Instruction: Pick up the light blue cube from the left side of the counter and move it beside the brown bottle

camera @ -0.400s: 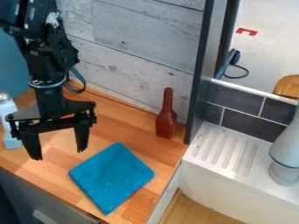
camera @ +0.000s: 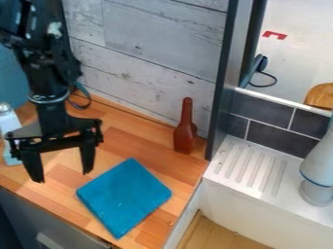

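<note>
Blue cloth [camera: 123, 197]: lies flat on the wooden worktop [camera: 139, 138], looks folded into a rough square, one corner pointing to the front edge and near it. Nothing on top of it.

Black hand [camera: 63, 177]: beside the cloth, upper left of it in view, pointing down. Fingers well apart, nothing between them. No contact with the cloth seen; height over the worktop cannot be judged.

Brown bottle-shaped thing [camera: 185, 133]: upright, beyond the cloth, to the upper right. White-topped bottle [camera: 9, 121]: farther left of the cloth, partly behind the hand. Ridged white drainboard [camera: 250, 168]: right of the cloth, past the worktop's side edge.

Risks (judged):
- Cloth flat and thin; fingers closing slightly too high would probably slide over it, too low would press on the wood.
- Descent at the present offset would likely miss the cloth, or catch only its nearest edge.
- A pinch on one layer could unfold it.
- A push toward the front could send the near corner over the edge.
- A wide swing left could knock the white-topped bottle.
</note>
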{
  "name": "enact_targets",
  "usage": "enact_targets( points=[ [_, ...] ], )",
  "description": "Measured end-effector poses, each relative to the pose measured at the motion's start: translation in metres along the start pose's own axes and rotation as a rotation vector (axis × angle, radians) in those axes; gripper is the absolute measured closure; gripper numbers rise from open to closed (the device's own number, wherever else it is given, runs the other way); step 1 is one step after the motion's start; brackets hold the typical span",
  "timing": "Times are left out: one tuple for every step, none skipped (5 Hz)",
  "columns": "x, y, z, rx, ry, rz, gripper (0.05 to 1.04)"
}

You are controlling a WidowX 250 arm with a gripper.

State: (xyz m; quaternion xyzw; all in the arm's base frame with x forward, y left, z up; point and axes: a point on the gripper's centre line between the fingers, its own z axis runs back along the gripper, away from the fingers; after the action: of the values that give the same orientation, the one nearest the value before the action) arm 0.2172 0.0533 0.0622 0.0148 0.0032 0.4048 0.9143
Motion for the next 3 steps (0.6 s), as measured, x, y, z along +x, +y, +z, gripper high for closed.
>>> enact_targets(
  points=[
    [0.020,0.007,-0.006,-0.011,0.004,0.028,0.083],
    [0.040,0.017,-0.018,-0.053,0.004,0.039,0.083],
    [0.057,0.021,-0.019,-0.106,-0.060,0.020,0.083]
  ],
)
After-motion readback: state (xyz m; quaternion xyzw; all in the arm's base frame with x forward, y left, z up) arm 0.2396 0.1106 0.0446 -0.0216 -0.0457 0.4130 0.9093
